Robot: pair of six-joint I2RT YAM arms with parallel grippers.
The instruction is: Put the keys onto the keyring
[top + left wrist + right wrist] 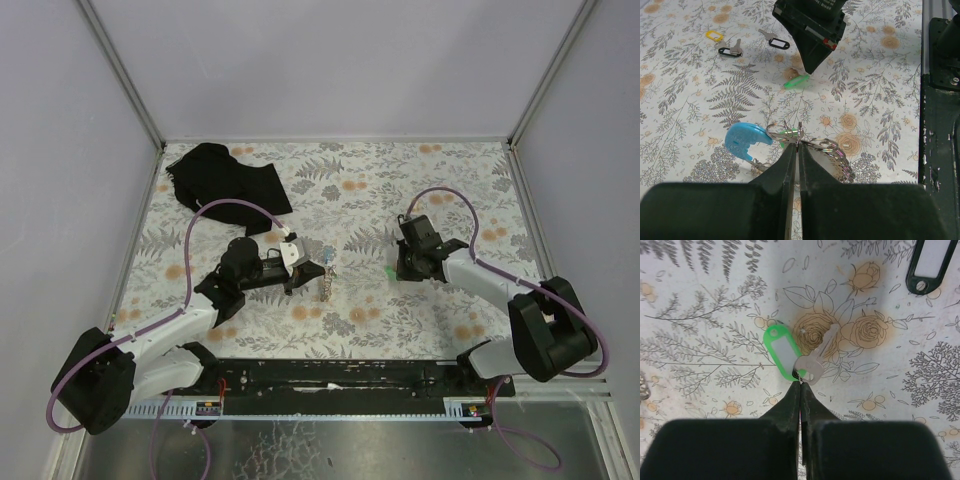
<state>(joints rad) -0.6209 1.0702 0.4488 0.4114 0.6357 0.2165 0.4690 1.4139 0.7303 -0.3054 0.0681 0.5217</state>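
Pinching is seen on the left side: the left fingers (789,167) are pressed together on a thin grey wire ring of the keyring (744,141), at lower centre of the left wrist view. The ring wire is caught right at the tips. The light-blue band is seen just left of the tips, touching the wire ring. A bunch of metal rings (827,147) is seen just right of the tips. A small green tag (788,134) is partly hidden behind the wire ring; what it hangs on cannot be told.

The right fingers (791,400) are pressed together too, at lower centre of the right wrist view. Their tips are met exactly at the small link joining tag and key of the green-tagged key (782,352), which is laid flat on the table (420,190). Whether that link is actually caught cannot be told. The tag is angled toward upper left, the metal key toward upper right.

In the top view the keyring is found at mid-frame, between the two arms and well apart from the right one.

Loose items are seen at upper left of the left wrist view: a yellow-tagged key (714,35), a black-tagged key (730,51) and a second black-tagged key (778,43), all flat on the table and apart from both arms. A black cloth (225,180) is seen at upper left of the top view.
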